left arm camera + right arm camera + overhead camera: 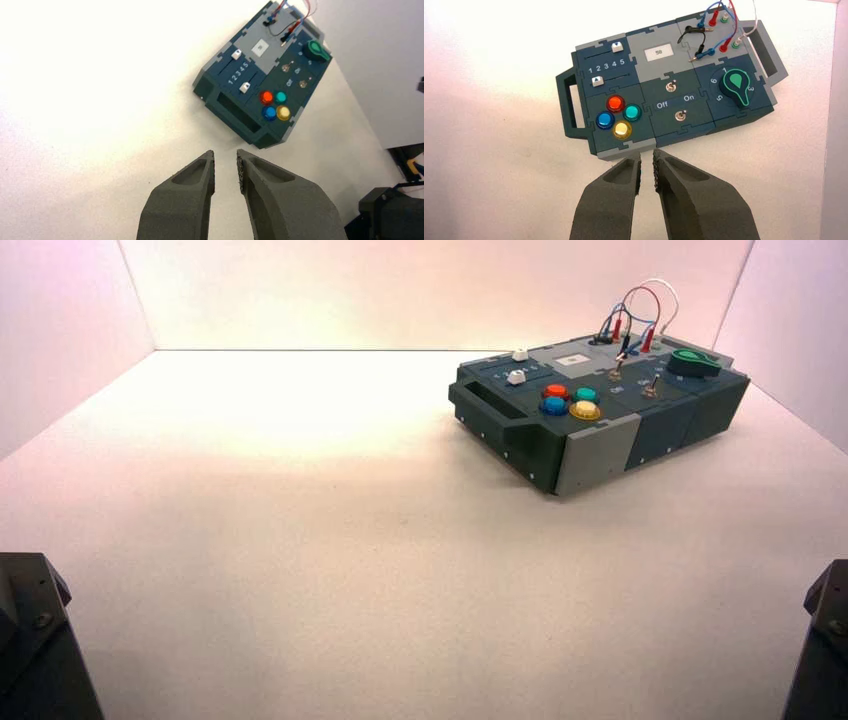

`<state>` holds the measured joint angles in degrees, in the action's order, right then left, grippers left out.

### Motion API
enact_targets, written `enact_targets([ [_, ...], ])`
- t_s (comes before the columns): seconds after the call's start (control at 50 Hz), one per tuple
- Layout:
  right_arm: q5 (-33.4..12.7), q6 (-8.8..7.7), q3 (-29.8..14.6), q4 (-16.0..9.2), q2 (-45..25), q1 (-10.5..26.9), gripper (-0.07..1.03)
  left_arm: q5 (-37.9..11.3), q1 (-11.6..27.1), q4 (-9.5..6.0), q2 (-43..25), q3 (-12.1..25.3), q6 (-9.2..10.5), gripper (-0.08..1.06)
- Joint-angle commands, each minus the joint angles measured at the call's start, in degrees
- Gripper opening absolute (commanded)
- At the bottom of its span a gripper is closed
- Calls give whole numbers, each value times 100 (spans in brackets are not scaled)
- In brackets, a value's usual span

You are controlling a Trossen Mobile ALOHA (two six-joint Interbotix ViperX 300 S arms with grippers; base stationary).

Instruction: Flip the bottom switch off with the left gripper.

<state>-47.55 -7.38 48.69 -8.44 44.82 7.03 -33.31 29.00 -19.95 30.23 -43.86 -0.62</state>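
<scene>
The dark blue and grey box [590, 445] stands at the back right of the table, turned at an angle. The bottom switch [680, 116] is a tiny silvery toggle near the box's front edge, below the white words "Off" and "On"; it also shows as the bottom switch [650, 391] and the bottom switch [303, 83]. Which way its lever leans I cannot tell. My left gripper [226, 162] hangs open and empty over bare table, well short of the box. My right gripper [647, 161] is open and empty just before the box's front edge.
A twin toggle [670, 87] sits nearer the coloured wires [716, 20]. The box also bears several round buttons [616, 104], two sliders with white caps [617, 47], a green knob [736, 86] and side handles [566, 105]. Both arm bases [30, 640] rest at the near corners. White walls enclose the table.
</scene>
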Motion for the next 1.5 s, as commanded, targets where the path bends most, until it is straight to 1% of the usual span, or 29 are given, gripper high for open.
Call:
enact_targets([
  [0.02,18,-9,-70,-26,9,18,16,53,53,-18,-53,158,-9,27],
  [0.18,18,-18,-79,-18,9,26,16,79,167,-18,-97,211,-18,27],
  [0.34,18,-18,-105,-26,0,26,16,272,308,-18,-229,272,-44,27],
  [0.48,18,-26,-114,-26,0,26,16,255,475,-18,-633,510,-211,26],
  [0.58,18,-18,-97,-35,0,26,16,202,554,-9,-984,721,-246,23],
  [0.66,9,-9,-97,-35,9,26,16,158,554,-9,-1239,879,-255,18],
  [0.74,9,0,-97,-44,26,26,16,149,554,9,-1477,1020,-325,15],
  [0.88,9,9,-105,-114,44,26,16,0,554,9,-1890,1274,-598,5],
  [1.0,9,18,-114,-176,44,26,16,-105,563,9,-2206,1494,-782,-2],
  [1.1,9,9,-105,-176,44,26,16,-114,580,9,-2426,1608,-976,-3],
  [1.16,9,9,-79,-193,44,26,16,-105,615,9,-2593,1679,-1125,-3],
  [1.26,9,9,-70,-193,44,26,16,-132,712,0,-2848,1811,-1292,-3],
  [1.36,9,9,-79,-202,44,26,16,-237,870,0,-3173,1995,-1380,-3],
  [1.5,9,9,-79,-202,44,26,16,-387,1020,0,-3665,2285,-1406,-3],
])
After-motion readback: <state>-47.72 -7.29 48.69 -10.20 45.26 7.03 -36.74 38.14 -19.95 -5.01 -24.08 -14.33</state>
